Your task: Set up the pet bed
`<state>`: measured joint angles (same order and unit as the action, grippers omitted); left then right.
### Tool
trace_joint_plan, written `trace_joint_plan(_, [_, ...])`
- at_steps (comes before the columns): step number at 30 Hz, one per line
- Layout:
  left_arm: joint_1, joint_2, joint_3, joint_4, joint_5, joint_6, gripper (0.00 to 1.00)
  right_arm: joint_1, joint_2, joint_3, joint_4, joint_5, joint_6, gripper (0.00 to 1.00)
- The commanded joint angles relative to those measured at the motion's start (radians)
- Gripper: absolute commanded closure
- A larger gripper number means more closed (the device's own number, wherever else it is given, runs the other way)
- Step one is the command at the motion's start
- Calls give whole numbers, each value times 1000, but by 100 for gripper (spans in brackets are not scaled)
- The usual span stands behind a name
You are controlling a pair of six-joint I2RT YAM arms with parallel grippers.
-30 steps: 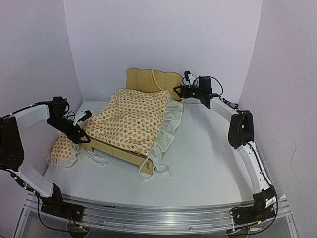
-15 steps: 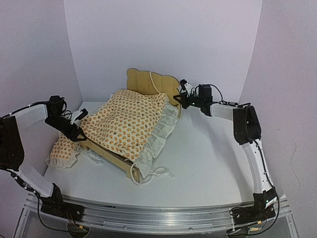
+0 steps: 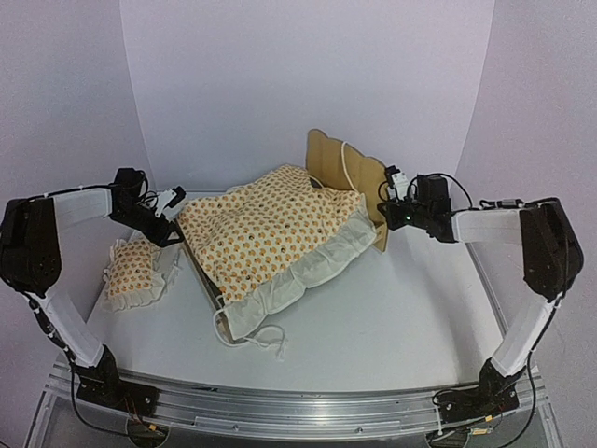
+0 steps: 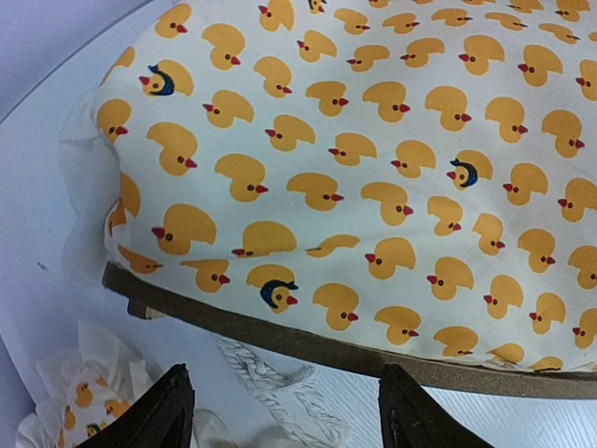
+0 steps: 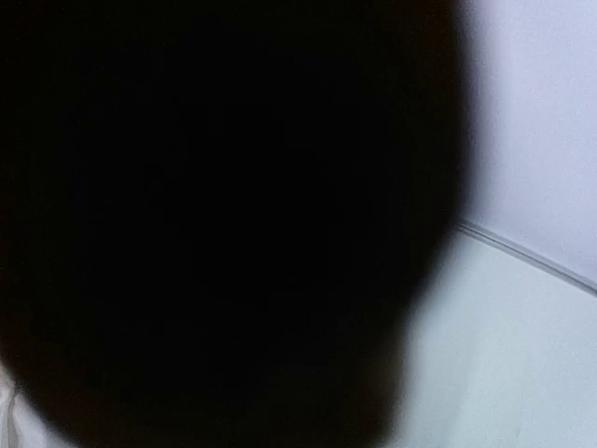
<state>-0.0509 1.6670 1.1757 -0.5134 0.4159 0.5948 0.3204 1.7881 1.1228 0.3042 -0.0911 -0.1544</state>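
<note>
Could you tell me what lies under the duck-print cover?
Only the dark lower edge of the light-wood bed frame shows beneath the cream duck-print ruffled cover; whatever fills it is hidden.

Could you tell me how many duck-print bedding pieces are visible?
2: cream ruffled quilt covering the light-wood bed frame; small matching pillow on the table beside it. Others possibly hidden.

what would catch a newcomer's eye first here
The duck-print bedding draped over the small wooden bed in the middle of the table, its ruffle spilling off the near side. Next, the scalloped headboard at the back right, and the matching pillow lying on the table, left of the bed.
</note>
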Motion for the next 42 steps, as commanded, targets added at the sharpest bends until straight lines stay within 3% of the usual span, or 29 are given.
trace_joint_plan(1, [-136,177,59,-22,25,-40,32,95,-222,-131,20,295,244,100])
trace_joint_plan(7, [-166,385,289,-14,61,-86,32,227,-313,-277,-14,515,415,100])
trace_joint_plan(14, [-165,544,520,-27,14,-111,32,367,-237,-252,-101,587,641,100])
trace_joint_plan(18, [-163,551,545,-28,10,-112,31,384,-226,-249,-136,627,698,99])
trace_joint_plan(20, [-160,540,541,-24,9,-115,30,384,-222,-236,-167,618,712,89])
trace_joint_plan(23, [-133,508,548,-45,31,-136,25,384,-241,-200,-265,620,729,60])
trace_joint_plan(25, [-108,465,549,-69,67,-144,20,384,-286,-197,-299,646,729,49])
trace_joint_plan(28, [-80,382,528,-99,132,-120,14,384,-395,-209,-354,714,699,21])
trace_joint_plan(30, [-73,338,523,-137,167,-104,12,384,-477,-205,-382,762,663,16])
trace_joint_plan(35, [-29,179,452,-232,269,-96,11,384,-630,-137,-451,866,541,13])
trace_joint_plan(38, [-12,61,352,-301,313,2,12,384,-648,-101,-483,830,522,12])
trace_joint_plan(42, [-11,-54,161,-379,268,124,21,386,-603,-35,-506,681,510,12])
